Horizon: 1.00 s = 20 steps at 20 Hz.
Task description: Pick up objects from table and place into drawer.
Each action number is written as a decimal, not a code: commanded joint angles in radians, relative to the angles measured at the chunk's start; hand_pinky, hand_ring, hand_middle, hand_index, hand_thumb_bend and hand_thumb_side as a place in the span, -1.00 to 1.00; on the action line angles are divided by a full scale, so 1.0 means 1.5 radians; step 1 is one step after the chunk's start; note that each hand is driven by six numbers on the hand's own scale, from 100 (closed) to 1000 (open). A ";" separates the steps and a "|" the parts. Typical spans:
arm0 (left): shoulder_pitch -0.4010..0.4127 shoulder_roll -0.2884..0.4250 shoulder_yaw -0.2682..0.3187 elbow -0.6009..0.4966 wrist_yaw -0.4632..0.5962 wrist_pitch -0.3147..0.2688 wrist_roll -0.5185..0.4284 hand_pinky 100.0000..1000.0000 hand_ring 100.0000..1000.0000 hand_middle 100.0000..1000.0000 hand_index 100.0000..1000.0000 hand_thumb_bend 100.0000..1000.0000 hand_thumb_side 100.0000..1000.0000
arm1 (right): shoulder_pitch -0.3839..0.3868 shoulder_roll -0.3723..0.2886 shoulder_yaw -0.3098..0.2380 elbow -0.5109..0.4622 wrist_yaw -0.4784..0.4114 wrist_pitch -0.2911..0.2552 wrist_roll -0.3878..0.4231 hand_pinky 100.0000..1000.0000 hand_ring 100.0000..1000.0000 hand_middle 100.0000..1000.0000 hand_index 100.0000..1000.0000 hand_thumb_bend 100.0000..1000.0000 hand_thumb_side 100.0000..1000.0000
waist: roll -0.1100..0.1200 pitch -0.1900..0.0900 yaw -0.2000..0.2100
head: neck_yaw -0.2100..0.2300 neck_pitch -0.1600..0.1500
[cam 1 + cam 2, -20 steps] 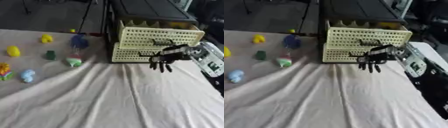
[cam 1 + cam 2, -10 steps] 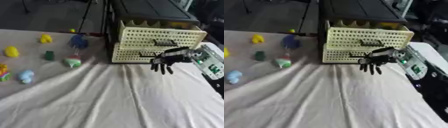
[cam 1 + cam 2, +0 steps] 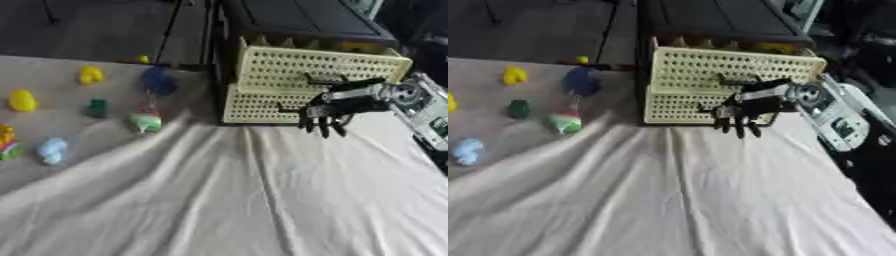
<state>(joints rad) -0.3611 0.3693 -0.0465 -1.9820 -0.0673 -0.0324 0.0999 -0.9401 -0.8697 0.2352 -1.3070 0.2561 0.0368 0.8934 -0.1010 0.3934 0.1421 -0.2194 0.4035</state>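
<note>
1. Right hand (image 3: 325, 111) sits right of centre, in front of the drawers (image 3: 306, 82), a cream perforated two-tier unit at upper centre. The fingers hang down, relaxed, with nothing in them. I can't tell whether they touch the lower drawer front; they look just in front of it.
2. The left hand is in neither view.
3. The upper drawer looks pulled out a bit and overhangs the lower one. Yellow bits show along its top edge; I can't make out what they are.
4. All the objects sit on the left of the frame, well apart from the hand:
   - blue toy (image 3: 157, 80) and green-and-white toy (image 3: 145, 122), nearest the drawers
   - dark green piece (image 3: 97, 107)
   - yellow toys (image 3: 89, 75) and (image 3: 22, 100)
   - pale blue one (image 3: 51, 149)
   - an orange/green one cut off by the left edge (image 3: 5, 142)
   - a small yellow bit further back (image 3: 143, 59)
5. Step, as I judge it: drawer-side work, pushing the upper drawer shut. Nothing is in transit. Most of the task is left, since the table is full of toys.
6. Next:
   - keep the hand at the drawers
   - push the upper drawer shut

7. Watch the cloth: it is wrinkled near the toys and could snag fingers or shift the small pieces.
</note>
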 commanded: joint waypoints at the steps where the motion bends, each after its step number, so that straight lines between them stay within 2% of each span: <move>1: -0.005 0.006 -0.001 -0.012 0.000 -0.001 -0.005 0.06 0.31 0.32 0.91 -1.00 0.96 | -0.016 -0.034 -0.016 -0.027 0.001 0.004 -0.019 -0.46 -0.04 0.17 0.43 -1.00 1.00 | 0.000 -0.021 -0.001 | 0.002 -0.001; 4: -0.008 0.005 -0.003 -0.012 0.001 0.000 -0.008 0.06 0.31 0.32 0.91 -1.00 0.96 | -0.026 -0.027 -0.024 -0.013 0.021 -0.005 -0.055 -0.46 -0.02 0.18 0.43 -1.00 1.00 | -0.001 -0.018 0.001 | -0.001 -0.008; 7: -0.012 0.003 -0.005 -0.012 0.002 -0.001 -0.012 0.06 0.31 0.32 0.91 -1.00 0.96 | -0.034 -0.016 -0.029 0.020 0.031 -0.018 -0.068 -0.44 -0.02 0.19 0.44 -1.00 1.00 | -0.002 -0.010 0.005 | -0.005 -0.017; 15: -0.013 -0.001 -0.003 -0.012 -0.002 -0.005 -0.013 0.06 0.31 0.32 0.91 -1.00 0.97 | -0.038 -0.004 -0.037 0.073 0.047 -0.029 -0.060 -0.44 -0.02 0.19 0.44 -1.00 1.00 | -0.001 0.008 0.011 | -0.010 -0.029; 20: -0.006 -0.003 0.002 -0.012 -0.005 -0.003 -0.008 0.06 0.30 0.31 0.91 -1.00 0.97 | -0.026 -0.013 -0.022 0.060 0.043 -0.040 -0.027 -0.45 -0.02 0.19 0.44 -1.00 1.00 | 0.000 0.010 0.009 | -0.010 -0.021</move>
<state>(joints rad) -0.3677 0.3595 -0.0522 -1.9820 -0.0711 -0.0364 0.0839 -0.9671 -0.8512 0.2069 -1.1993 0.3198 -0.0190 0.8418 -0.1060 0.4284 0.1567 -0.2314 0.3751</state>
